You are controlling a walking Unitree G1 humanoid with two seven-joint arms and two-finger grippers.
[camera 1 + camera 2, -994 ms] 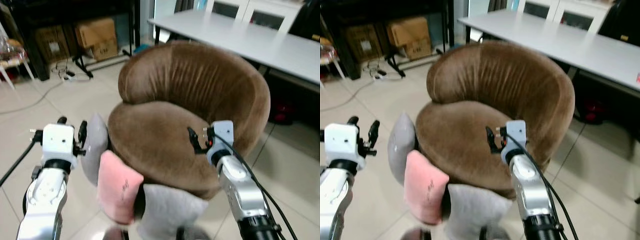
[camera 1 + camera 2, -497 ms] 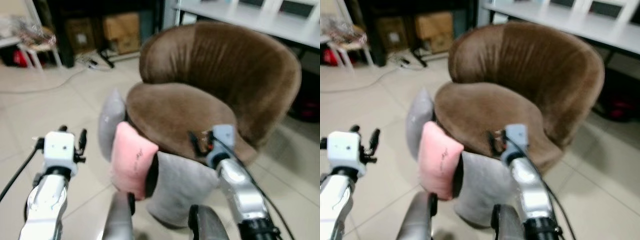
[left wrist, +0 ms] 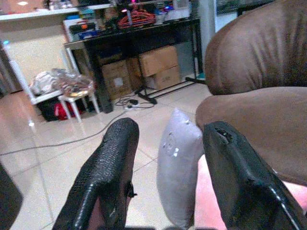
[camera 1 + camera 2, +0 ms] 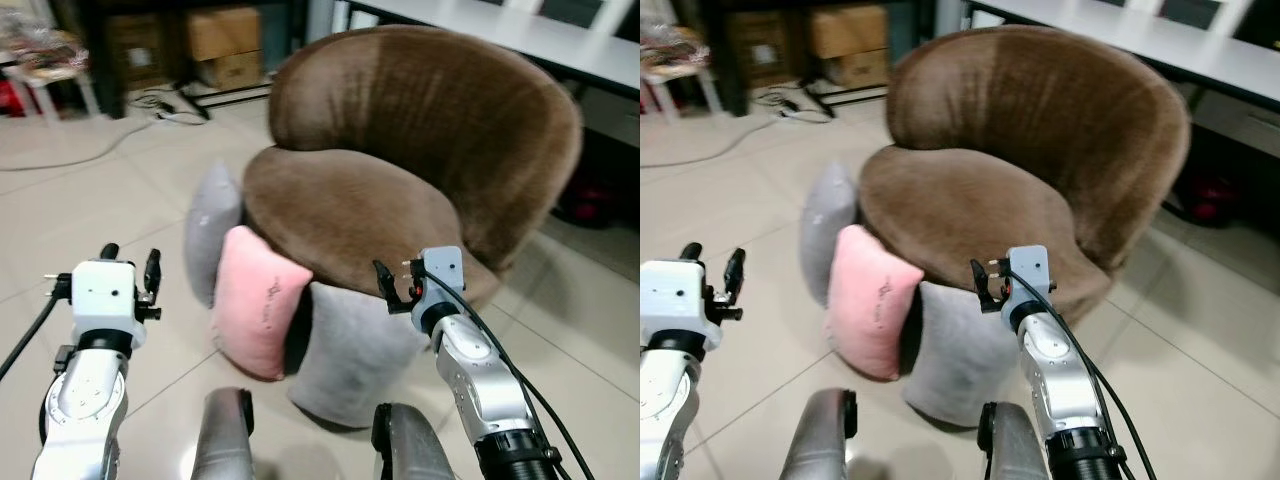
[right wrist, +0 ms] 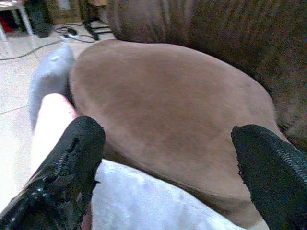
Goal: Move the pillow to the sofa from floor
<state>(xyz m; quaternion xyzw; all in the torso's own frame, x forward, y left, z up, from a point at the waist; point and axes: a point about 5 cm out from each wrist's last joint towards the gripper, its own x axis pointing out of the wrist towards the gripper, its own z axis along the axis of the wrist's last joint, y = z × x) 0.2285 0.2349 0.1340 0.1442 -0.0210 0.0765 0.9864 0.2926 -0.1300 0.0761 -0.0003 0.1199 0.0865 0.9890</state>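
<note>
i see a round brown sofa (image 4: 400,170) in front of me on the pale tile floor (image 4: 90,210). three pillows lean against its front edge, all standing on the floor: a pink pillow (image 4: 255,315) in the middle, a grey pillow (image 4: 352,352) just beside it on my right and touching it, and another grey pillow (image 4: 205,245) behind it on my left. my left gripper (image 3: 168,191) hangs in the air, near the pillows but apart from them, its fingers (image 3: 103,179) spread wide and holding nothing. my right gripper (image 5: 168,167) is over the big grey pillow, near the seat edge, fingers (image 5: 67,163) also wide apart and empty. behind the sofa there is a white table (image 4: 540,40), and cardboard boxes (image 4: 225,45) at the far left.
</note>
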